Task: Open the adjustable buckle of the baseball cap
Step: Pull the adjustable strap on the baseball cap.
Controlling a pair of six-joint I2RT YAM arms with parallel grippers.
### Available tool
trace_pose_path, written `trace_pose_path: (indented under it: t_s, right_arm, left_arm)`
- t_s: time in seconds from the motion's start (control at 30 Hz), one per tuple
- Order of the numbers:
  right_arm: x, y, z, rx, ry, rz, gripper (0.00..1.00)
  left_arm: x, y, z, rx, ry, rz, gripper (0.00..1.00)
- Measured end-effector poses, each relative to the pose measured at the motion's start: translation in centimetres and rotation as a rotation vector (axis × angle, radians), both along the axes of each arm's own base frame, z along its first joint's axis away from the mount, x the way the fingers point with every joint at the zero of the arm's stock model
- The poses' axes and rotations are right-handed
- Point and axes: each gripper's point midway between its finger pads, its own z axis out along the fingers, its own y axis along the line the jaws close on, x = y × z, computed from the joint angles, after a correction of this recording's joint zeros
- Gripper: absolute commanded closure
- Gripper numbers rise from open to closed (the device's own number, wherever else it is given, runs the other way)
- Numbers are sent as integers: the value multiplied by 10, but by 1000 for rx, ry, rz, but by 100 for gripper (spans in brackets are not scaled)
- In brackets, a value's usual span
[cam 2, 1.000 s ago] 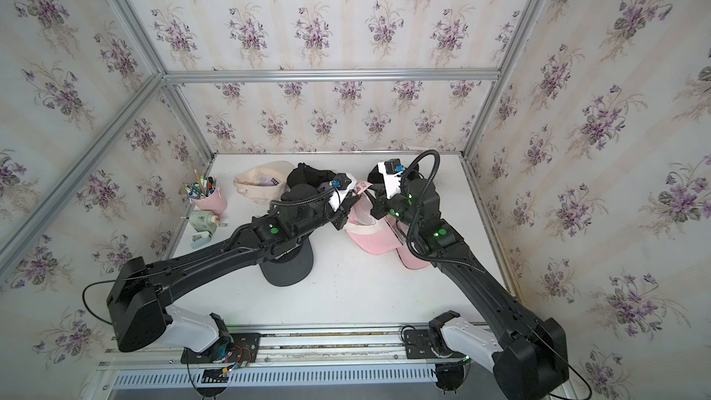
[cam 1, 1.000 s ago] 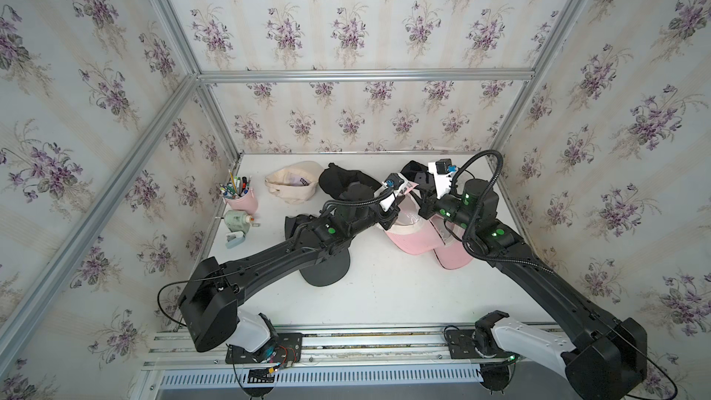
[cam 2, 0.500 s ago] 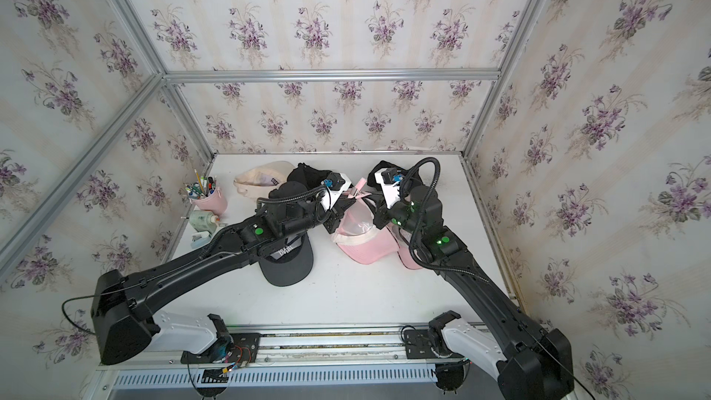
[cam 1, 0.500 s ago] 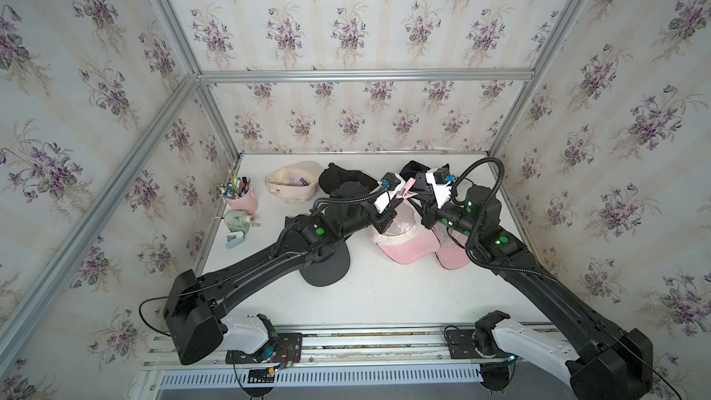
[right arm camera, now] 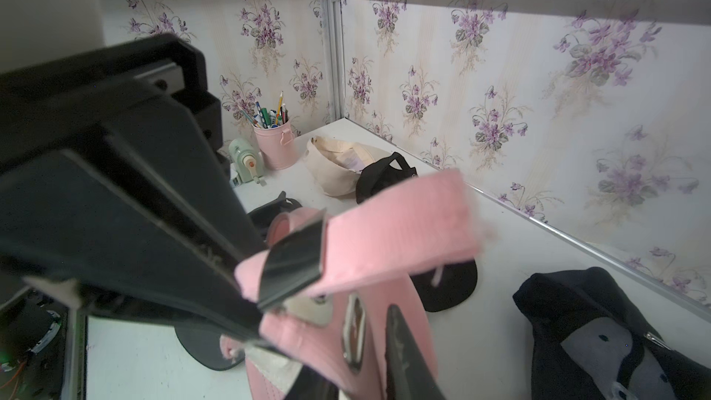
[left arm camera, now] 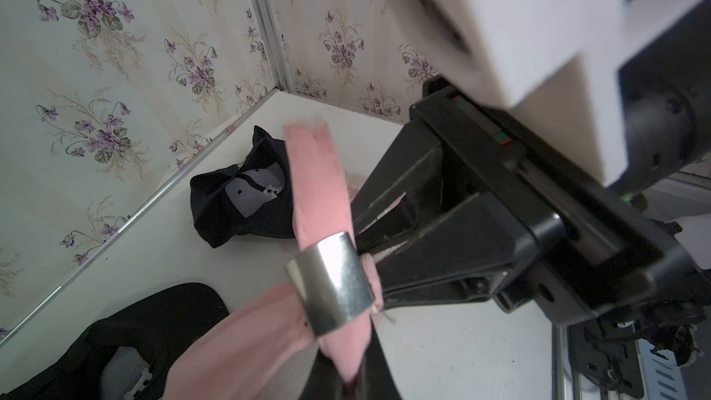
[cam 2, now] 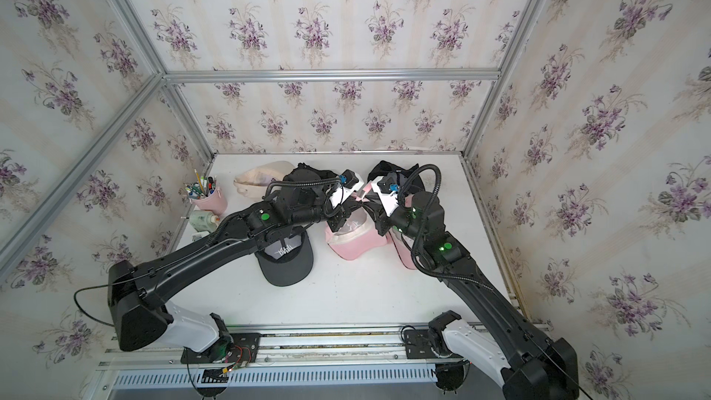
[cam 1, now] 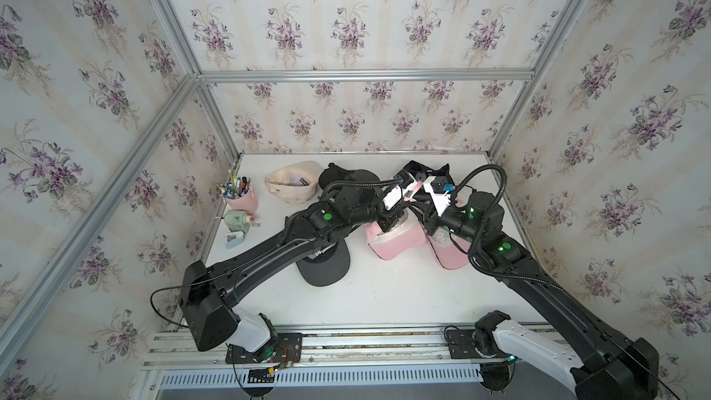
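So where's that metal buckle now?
In the left wrist view the metal buckle sits on the pink strap, lifted above the pink cap, just right of the table's centre.

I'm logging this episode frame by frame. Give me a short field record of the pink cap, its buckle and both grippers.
cap: pink cap, between the two grippers
buckle: silver buckle, pink strap threaded through it
left gripper: shut on the pink strap beside the buckle
right gripper: close against the buckle, open or shut unclear
nearby: black cap, beige cap, pen cup
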Motion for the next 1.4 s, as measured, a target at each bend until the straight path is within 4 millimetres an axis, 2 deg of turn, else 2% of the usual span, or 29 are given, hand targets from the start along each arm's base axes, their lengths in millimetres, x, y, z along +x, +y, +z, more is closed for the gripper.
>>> trace_pose_path:
  t_s: [0.4, 0.67, 0.9, 1.2, 1.4]
  right_arm:
    - [-13, -2, -8, -19, -39, 29, 100]
    - [-13, -5, -6, 11, -57, 5, 100]
    - [-9, -13, 5, 129, -67, -65, 100]
    - [-1, -16, 18, 268, -53, -109, 100]
    - [6, -20, 21, 315, -44, -146, 100]
  left_arm:
    - [-10, -2, -20, 79, 85, -60, 100]
    - [-18, -4, -24, 98, 131, -97, 100]
    - [-20, -4, -24, 91, 149, -101, 98]
    - [-10, -12, -15, 21, 156, -55, 93]
    - [3, -19, -17, -6, 187, 4, 88]
